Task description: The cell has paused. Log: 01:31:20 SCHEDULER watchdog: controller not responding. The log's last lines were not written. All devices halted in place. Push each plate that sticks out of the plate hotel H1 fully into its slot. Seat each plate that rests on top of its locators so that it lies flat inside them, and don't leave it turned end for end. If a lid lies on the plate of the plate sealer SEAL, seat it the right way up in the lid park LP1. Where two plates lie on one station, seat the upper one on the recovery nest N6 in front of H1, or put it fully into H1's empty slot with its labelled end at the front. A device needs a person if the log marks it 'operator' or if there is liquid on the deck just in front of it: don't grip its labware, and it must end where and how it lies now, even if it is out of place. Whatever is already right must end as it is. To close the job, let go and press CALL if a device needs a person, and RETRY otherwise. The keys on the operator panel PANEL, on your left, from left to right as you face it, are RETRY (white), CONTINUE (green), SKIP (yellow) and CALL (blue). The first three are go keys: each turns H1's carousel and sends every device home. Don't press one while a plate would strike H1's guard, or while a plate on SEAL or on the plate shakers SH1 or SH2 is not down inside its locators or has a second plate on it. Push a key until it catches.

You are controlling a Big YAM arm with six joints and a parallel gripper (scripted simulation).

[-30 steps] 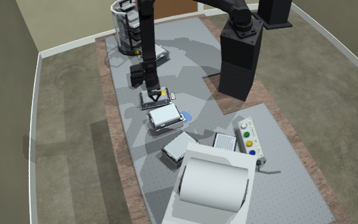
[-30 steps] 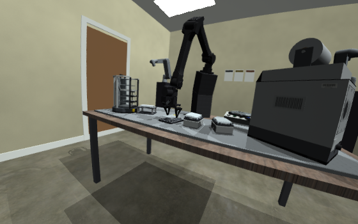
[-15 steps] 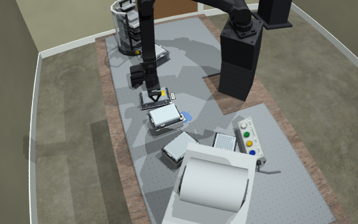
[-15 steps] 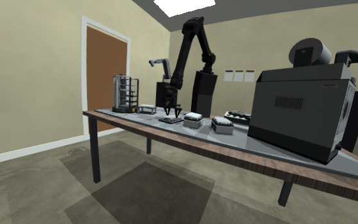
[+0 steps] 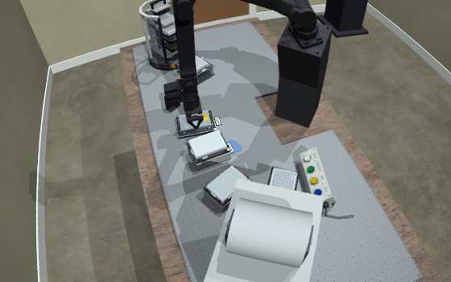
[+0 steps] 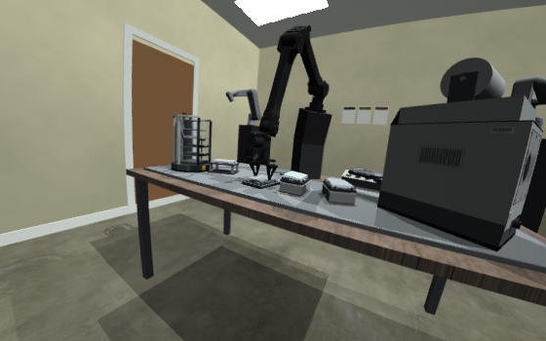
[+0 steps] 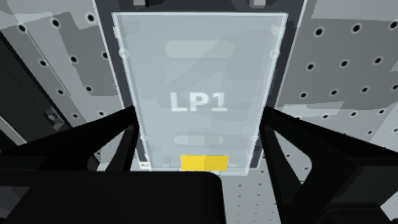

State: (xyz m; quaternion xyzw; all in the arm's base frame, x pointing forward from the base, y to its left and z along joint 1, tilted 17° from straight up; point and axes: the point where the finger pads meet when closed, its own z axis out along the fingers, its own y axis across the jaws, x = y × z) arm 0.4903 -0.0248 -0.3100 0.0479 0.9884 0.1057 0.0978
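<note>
My gripper (image 5: 195,124) (image 6: 263,177) (image 7: 199,112) is shut on a clear lid (image 5: 184,122) (image 7: 200,75), one finger at each long side. The lid is over the lid park LP1 (image 5: 182,134) (image 7: 293,30). Its yellow mark lies toward the gripper in the wrist view, and its near edge reaches slightly past the park. The gap beneath it is too small to judge. A pale plate (image 5: 208,144) (image 6: 295,175) is on the neighbouring station, with blue liquid (image 5: 237,147) in front. Another plate (image 5: 225,184) (image 6: 338,184) is on a second block station. The panel (image 5: 324,183) has four keys.
The plate hotel H1 (image 5: 146,36) (image 6: 191,167) stands at the far end, with a plate (image 5: 200,64) on the nest before it. The large sealer (image 5: 271,231) (image 6: 438,168) stands at the near end. A plate (image 5: 283,178) lies between it and the panel.
</note>
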